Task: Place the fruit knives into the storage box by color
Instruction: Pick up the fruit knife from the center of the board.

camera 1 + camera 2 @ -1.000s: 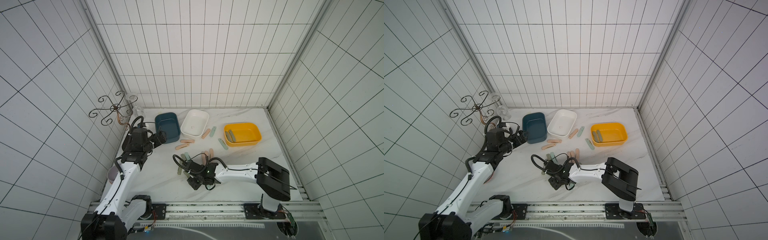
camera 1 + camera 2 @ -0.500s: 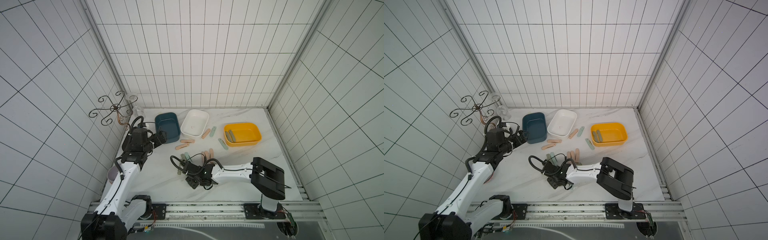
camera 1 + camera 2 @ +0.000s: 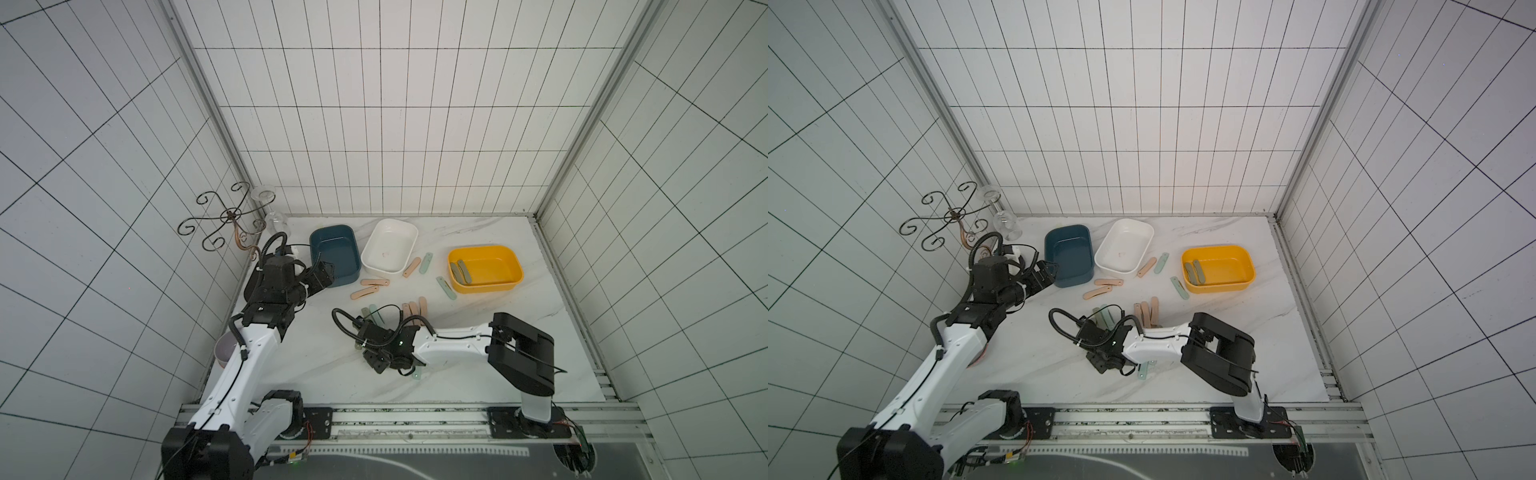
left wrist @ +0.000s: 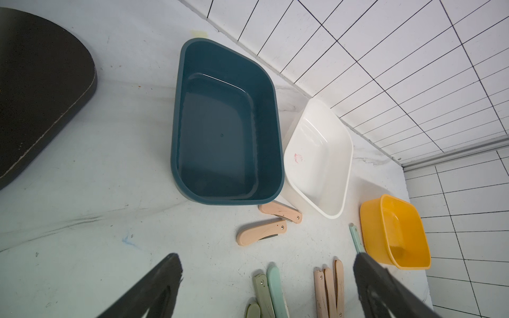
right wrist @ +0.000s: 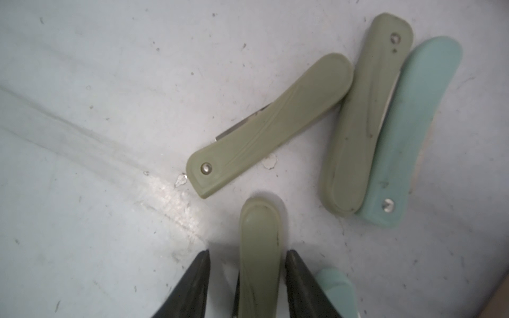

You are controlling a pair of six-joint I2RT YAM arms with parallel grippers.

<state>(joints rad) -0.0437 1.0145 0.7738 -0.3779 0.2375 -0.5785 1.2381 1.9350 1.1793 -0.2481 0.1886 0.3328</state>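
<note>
— Knives nearest the rail (image 3: 395, 411), where were they?
— A mint knife (image 3: 417, 376) lay flat on the marble surface (image 3: 324, 374), just beside the right arm (image 3: 449, 349). Just past it, the right fingers (image 5: 303, 286) stood narrow on either side of an olive knife (image 5: 259, 247) that lay on the surface. One finger was against its edge, and a sliver of surface showed at the other.
— Anything close around it?
— Two more olive knives (image 5: 272, 124) lay beyond its tip, one pressed side by side against a pale mint knife (image 5: 407, 132). Another mint end (image 5: 333, 286) sat beside the fingers.
— And farther out?
— Three peach knives (image 3: 413, 309) lay touching side by side, seen in both top views. Past them a peach pair (image 3: 375, 282) rested near the front wall of the blue box (image 3: 332, 228). The left fingers (image 4: 154, 289) hung wide apart by that box's near corner, holding nothing.
— The back of the surface?
— The white box (image 3: 409, 232) stood just beside the blue one, and the yellow box (image 3: 484, 286) well apart on the right. The yellow box held two olive-grey knives (image 3: 459, 272). A peach knife (image 3: 412, 266) and a mint knife (image 3: 425, 262) lay between the white and yellow boxes, and a last mint knife (image 3: 446, 287) lay just before the yellow one. A wire stand (image 3: 228, 216) and a wine glass (image 3: 274, 218) stood in the far left corner.
</note>
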